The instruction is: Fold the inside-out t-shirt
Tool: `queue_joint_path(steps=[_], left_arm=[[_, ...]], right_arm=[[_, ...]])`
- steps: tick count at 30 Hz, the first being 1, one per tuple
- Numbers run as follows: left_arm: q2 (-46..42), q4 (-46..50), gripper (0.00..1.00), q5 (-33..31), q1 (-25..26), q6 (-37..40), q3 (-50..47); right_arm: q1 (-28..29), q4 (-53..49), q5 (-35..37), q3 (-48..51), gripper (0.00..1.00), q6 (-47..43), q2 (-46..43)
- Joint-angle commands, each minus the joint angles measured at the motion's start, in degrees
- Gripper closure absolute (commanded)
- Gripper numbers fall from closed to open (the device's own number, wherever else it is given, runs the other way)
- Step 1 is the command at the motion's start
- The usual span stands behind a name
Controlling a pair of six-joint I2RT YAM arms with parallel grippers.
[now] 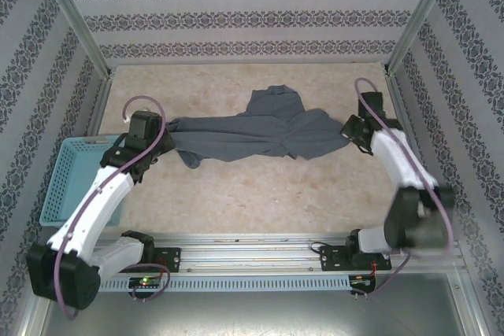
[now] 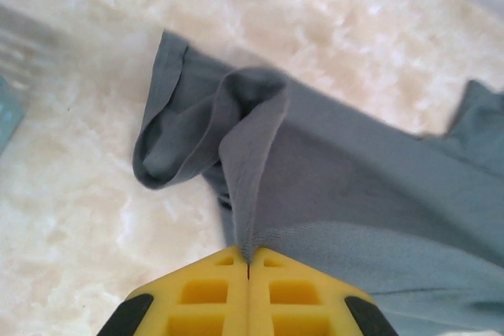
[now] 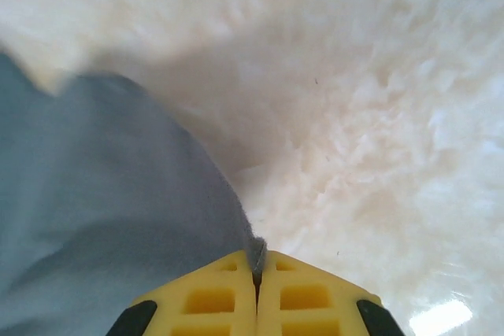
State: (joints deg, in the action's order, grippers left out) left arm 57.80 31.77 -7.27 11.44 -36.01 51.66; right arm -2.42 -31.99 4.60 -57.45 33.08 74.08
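The left gripper (image 2: 249,264) has its yellow jaws pressed together on a raised fold of the dark grey t-shirt (image 1: 252,138). The cloth spreads ahead of them and to their right, and a rolled edge curls ahead to their left. The right gripper (image 3: 257,265) is clamped on the shirt's opposite edge, with a sliver of cloth pinched between its jaws. Fabric lies left of them, with pale marbled table (image 3: 378,116) ahead and to the right. The shirt hangs stretched between both grippers.

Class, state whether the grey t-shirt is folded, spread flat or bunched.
Bunched, not folded: the t-shirt is stretched in a wrinkled band between the left gripper and right gripper, each shut on an edge.
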Motion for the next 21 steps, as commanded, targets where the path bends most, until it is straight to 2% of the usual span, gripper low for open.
queue_joint_path(steps=[1, 6, 9, 12, 14, 17, 21], left_arm=[[-7.18, 2.24, 1.0, -0.9, -0.93, 0.27, 0.18], [-18.69, 5.84, 1.0, -2.82, -0.95, 1.07, 0.97], [-22.77, 6.47, 1.0, -5.08, -0.93, 2.53, 3.89], [-22.63, 5.45, 1.0, -6.87, -0.94, 3.31, 5.56], [-19.62, 4.77, 1.0, -7.09, -0.9, 3.06, 5.5], [-9.67, 3.88, 1.0, -5.97, -0.96, 2.62, 5.94], [10.8, 3.54, 1.0, -3.4, -1.02, 3.3, 12.28]], right_arm=[[0.24, -6.99, 0.34, 2.76, 1.0, 0.66, -13.0], [1.01, -15.24, 2.26, -1.48, 1.0, -0.45, -32.26], [1.01, -18.75, 2.56, -7.64, 1.0, -2.67, -37.07], [1.01, -21.14, 2.89, -11.61, 1.0, -2.85, -37.48], [1.01, -20.03, 2.83, -11.27, 1.0, -2.76, -36.61], [1.16, -16.02, 0.32, -8.44, 1.0, -2.32, -32.17], [5.12, -6.87, -0.58, -6.47, 1.0, -2.04, -19.43]])
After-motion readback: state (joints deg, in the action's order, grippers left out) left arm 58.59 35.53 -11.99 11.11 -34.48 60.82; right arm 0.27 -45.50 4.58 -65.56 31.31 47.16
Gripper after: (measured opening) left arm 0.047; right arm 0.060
